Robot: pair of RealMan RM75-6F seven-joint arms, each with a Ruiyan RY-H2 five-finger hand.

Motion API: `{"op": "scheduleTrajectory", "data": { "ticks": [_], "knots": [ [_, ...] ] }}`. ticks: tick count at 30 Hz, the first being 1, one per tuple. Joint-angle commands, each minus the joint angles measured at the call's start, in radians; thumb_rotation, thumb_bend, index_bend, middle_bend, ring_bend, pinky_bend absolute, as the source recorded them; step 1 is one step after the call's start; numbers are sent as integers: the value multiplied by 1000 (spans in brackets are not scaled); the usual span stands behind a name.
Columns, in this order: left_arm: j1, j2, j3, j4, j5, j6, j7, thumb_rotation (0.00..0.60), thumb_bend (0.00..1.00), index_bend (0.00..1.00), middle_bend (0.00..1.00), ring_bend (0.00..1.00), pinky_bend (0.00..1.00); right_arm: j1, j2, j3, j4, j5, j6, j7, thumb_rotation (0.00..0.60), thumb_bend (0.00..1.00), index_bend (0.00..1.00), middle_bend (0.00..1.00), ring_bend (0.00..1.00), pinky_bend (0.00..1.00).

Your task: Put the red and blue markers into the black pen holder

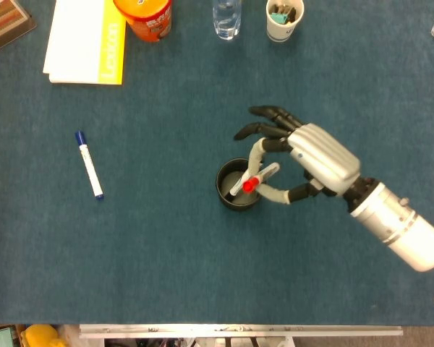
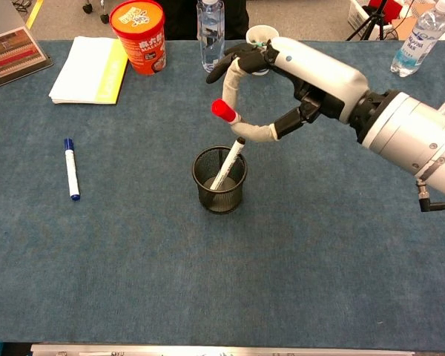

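Scanning from the left edge: a small card or booklet (image 2: 16,46) with rows of colour sits at the table's far corner; its print is too small to read.
Paper stack: a white pad (image 2: 89,69) with a yellow strip along its right side; the head view shows pale lettering on the strip that I cannot make out for certain.
Blue marker: the blue marker (image 1: 89,163) lies flat on the blue table cloth (image 2: 133,259), cap pointing away from the robot, well apart from everything else.
Orange tub: an orange tub (image 2: 139,35) with printed characters on its label, not legible from here.
Water bottle: a clear bottle (image 2: 211,34) stands just right of the tub.
Black pen holder: the black pen holder (image 2: 219,180), a mesh cup, stands mid-table with a white, black-tipped pen (image 2: 229,162) leaning inside it.
Red marker: the red marker (image 2: 224,111) is up in the air directly above the holder, red cap toward the left.
Right hand: the right hand (image 2: 297,78) pinches the red marker between thumb and a finger, other fingers spread.
Paper cup: a white cup (image 1: 284,19) holding small items, behind the hand.
Far right: a second bottle (image 2: 420,37) with a blue label.
Left hand: nowhere to be seen.
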Motion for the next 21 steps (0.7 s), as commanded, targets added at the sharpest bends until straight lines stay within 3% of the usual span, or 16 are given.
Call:
{"op": "scheduleTrajectory", "data": {
  "ticks": [1,16,18,21],
  "knots": [
    [1,-2,0,4,-1,0,-5,600,229,217,39,0,79,17,-48,-22,42,-7,-13,1,600,313,603,278,29,0],
    [6,-6,4,32,-7,-6,-37,600,229,217,38,0,79,41,-241,-72,259,-63,36,73,600,318,564,277,29,0],
    [5,-4,5,32,-4,-7,-40,600,229,217,38,0,79,48,-248,-81,276,-75,32,77,600,319,496,259,28,0],
    [3,-1,5,33,-2,-11,-44,600,229,217,38,0,79,57,-248,-94,290,-94,30,78,600,320,283,206,6,0]
  ]
}}
